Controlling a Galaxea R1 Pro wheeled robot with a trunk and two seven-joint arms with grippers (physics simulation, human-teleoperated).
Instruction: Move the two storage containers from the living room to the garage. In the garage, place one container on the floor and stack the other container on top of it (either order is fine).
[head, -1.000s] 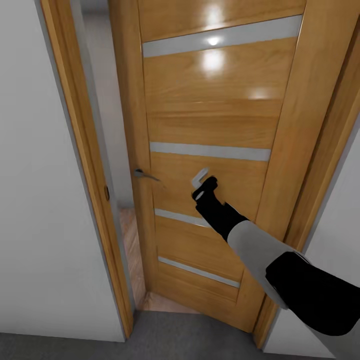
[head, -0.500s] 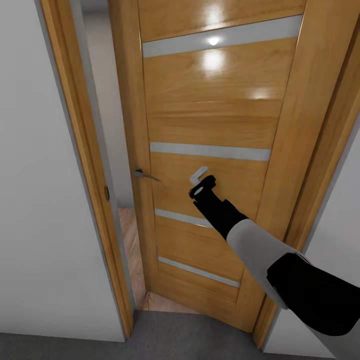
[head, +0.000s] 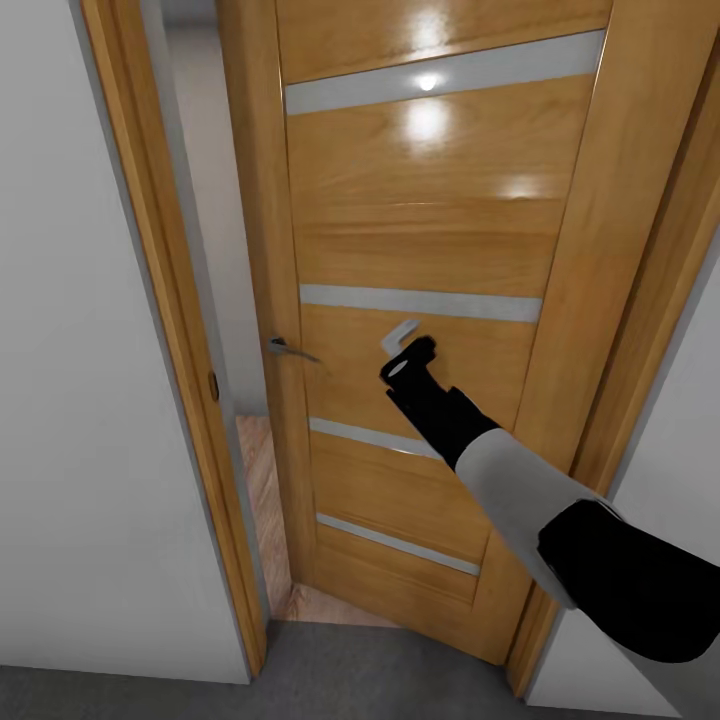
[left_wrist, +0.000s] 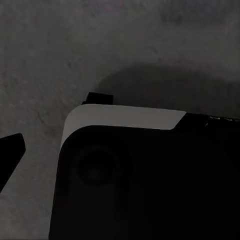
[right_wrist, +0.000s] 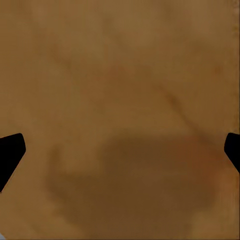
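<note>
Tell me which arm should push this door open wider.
Right, probably. The right pincer is already stretched out against the wooden door, fingers apart. The left wrist view faces down at grey floor.

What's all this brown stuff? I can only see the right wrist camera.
Observer: That's a wooden door with grey stripes. Your right gripper is close in front of it.
Operator: Is it shut?
Observer: No, it's ajar. A gap on its handle side shows plank floor beyond.
Operator: Where's the handle?
Observer: The handle is off to the robot's left of the gripper, and nothing is touching it.
</note>
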